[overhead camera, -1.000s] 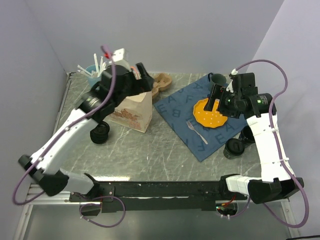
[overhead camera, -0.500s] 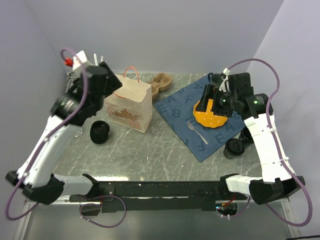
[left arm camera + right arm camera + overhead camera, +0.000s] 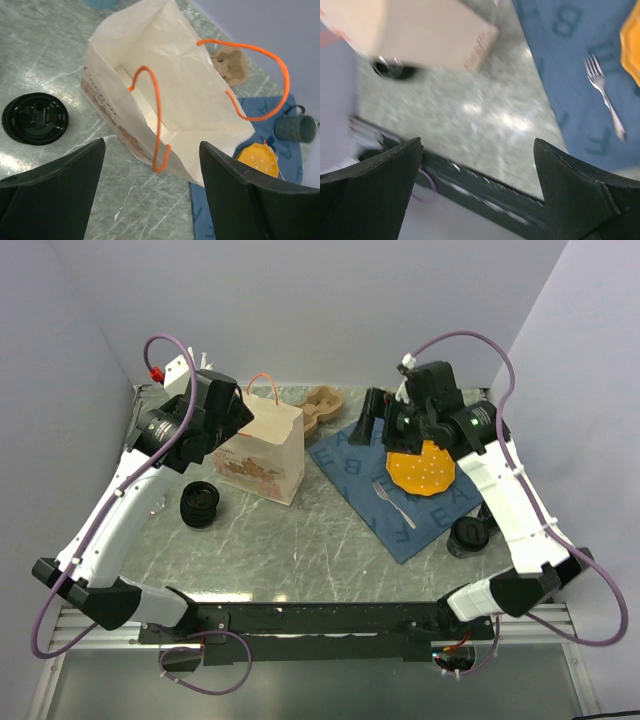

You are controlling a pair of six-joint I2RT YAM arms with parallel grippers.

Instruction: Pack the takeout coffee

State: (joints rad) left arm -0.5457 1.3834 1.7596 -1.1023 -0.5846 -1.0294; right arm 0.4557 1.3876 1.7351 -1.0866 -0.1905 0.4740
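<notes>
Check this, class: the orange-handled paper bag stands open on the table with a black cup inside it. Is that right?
Not quite. The orange-handled paper bag stands open on the table, but the black cup sits outside it, on the table beside it; the bag looks empty. The left wrist view shows this.

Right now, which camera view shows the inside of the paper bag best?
The left wrist view: it looks down into the open paper bag, showing its inner walls and both orange handles. The top external view shows the paper bag mostly from outside. The right wrist view catches just a blurred outer side.
</notes>
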